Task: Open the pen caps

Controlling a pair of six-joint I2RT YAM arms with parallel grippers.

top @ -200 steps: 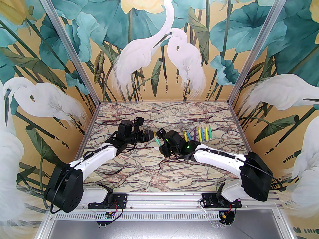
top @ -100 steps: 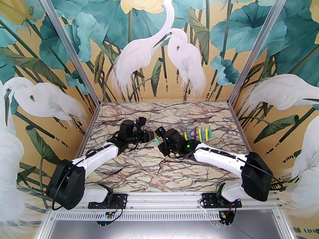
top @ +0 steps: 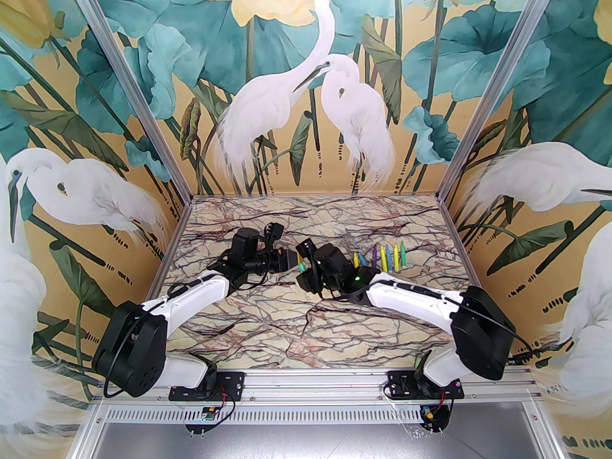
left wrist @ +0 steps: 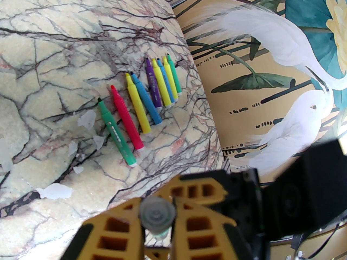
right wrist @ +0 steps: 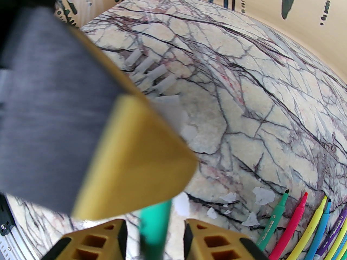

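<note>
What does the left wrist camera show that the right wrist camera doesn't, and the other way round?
Left wrist gives: a clear cap seen end-on, clamped in the left end effector, and the whole marker row. Right wrist gives instead: loose caps lined up on the marble table, and a green marker body between the right end effector's parted fingers. Shared: the loose green marker and pink marker lying side by side.

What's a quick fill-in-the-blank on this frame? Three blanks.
1. The left gripper is shut on a ___ plastic pen cap.
2. The pen between the fingers of the open right gripper has a ___ body.
3. The purple pen lies between a blue pen and a ___ one.
Missing words: clear; green; yellow.
</note>
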